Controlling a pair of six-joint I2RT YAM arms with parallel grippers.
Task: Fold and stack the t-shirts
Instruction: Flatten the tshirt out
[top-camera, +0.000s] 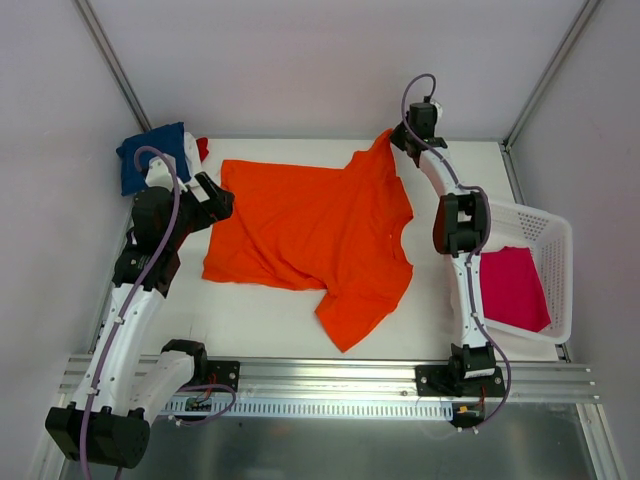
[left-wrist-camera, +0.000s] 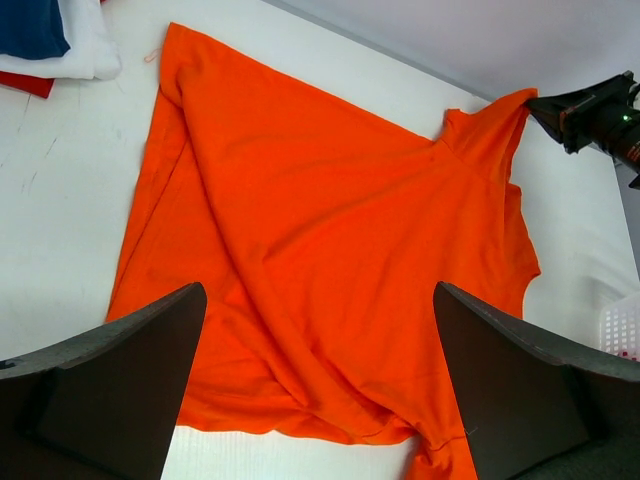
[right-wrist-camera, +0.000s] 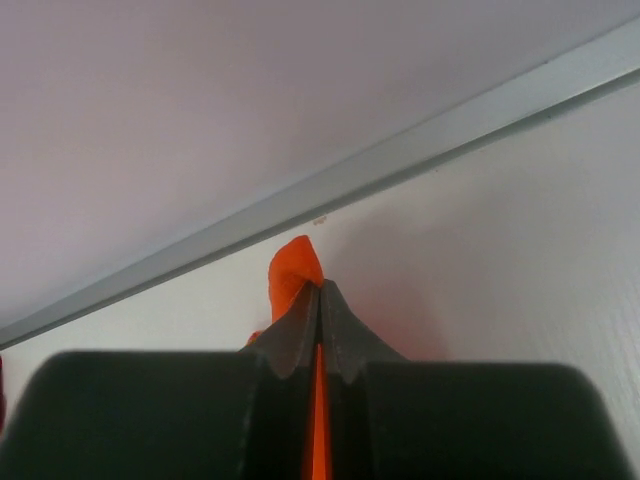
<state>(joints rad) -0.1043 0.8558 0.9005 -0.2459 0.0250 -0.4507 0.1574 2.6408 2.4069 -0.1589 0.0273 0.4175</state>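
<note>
Frankly, we worry most about the right claw (top-camera: 398, 140): it is clenched on only the thin tip of one sleeve of the orange t-shirt (top-camera: 310, 235), which lies spread but creased across the middle of the bench (top-camera: 260, 320), so a firm pull could let the cloth slide out. The left claw (top-camera: 215, 197) hangs released near the shirt's left edge, holding nothing. We judge that a tug from the right alone would drag the shirt and deepen its wrinkles instead of flattening them.

Five t-shirts (top-camera: 310, 225), one basket (top-camera: 548, 226)
</note>
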